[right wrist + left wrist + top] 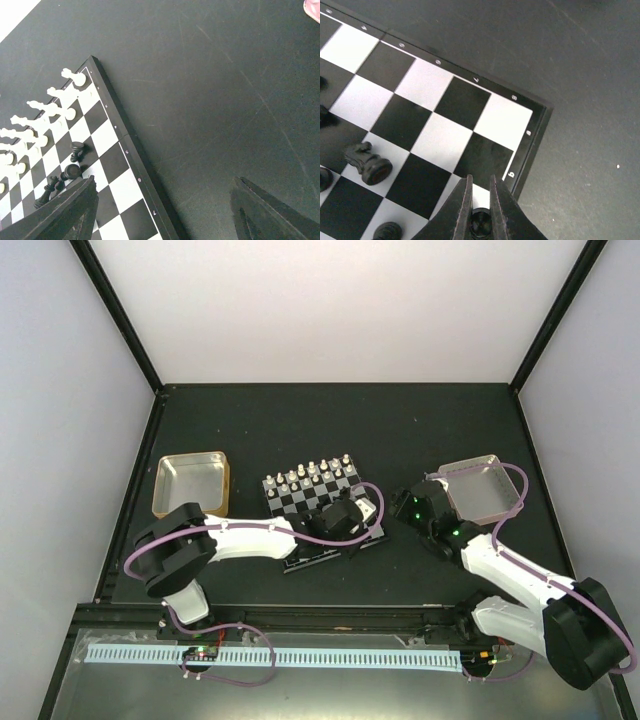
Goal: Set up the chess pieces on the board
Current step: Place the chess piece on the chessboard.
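- Nearest the lens, the left fingers (468,200) are pressed almost together and pinch a tiny black chess piece (480,226) by its upper part. It sits over a pale square in the edge file of the small black-and-white chequered board (540,114), close to a corner. You cannot tell whether its base is down yet.
- Treat that piece as very light, rigid and smooth. It should lift with no effort, but it could twist or pop out of a pinch, and it would likely topple if released at a tilt. Your best hold is probably around the narrow waist, with the base set flat.
- A black knight (367,162) lies on its side on the board nearby, and the white pieces (50,107) stand in rows along the far side.
- The right fingers (70,212) are spread wide and hold nothing. They hang above the dark counter (225,100), just beside the board's edge.
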Available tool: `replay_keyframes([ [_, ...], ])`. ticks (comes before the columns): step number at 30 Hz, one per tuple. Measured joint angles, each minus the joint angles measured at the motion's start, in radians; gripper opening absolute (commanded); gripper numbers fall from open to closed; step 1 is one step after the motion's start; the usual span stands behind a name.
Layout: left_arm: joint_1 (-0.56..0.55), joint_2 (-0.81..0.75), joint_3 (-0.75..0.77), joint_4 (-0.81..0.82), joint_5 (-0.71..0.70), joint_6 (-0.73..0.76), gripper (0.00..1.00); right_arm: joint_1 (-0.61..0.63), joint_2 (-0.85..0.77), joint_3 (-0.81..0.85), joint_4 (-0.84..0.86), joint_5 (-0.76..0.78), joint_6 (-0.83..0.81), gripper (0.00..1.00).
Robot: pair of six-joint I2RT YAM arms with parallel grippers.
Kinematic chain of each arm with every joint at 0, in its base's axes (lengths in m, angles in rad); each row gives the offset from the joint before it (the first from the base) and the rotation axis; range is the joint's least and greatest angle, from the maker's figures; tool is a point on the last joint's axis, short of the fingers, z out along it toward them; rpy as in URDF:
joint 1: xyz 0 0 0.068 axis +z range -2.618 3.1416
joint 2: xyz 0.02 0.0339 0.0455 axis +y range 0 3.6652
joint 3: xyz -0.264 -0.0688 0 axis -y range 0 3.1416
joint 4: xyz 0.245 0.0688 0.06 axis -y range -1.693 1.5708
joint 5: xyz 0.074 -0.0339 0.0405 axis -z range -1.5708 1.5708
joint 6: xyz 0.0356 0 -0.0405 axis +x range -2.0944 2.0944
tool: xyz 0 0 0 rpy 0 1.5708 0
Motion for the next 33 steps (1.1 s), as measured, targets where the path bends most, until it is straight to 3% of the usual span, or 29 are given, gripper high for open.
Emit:
replay_keyframes([
  [16, 0.0, 0.035, -0.008, 0.073, -0.071, -0.027, 0.28, -0.013, 0.001, 0.0, 0.003, -0.024, 0.0, 0.73],
  [21, 0.001, 0.033, -0.008, 0.068, -0.085, -0.033, 0.39, -0.017, 0.001, 0.0, 0.004, -0.032, -0.001, 0.72],
  [24, 0.012, 0.001, -0.008, 0.04, -0.084, -0.045, 0.46, -0.018, 0.001, 0.0, 0.003, -0.053, -0.016, 0.72],
  [33, 0.099, -0.182, -0.005, -0.05, -0.053, -0.108, 0.5, -0.019, 0.055, 0.062, -0.023, -0.188, -0.144, 0.68],
])
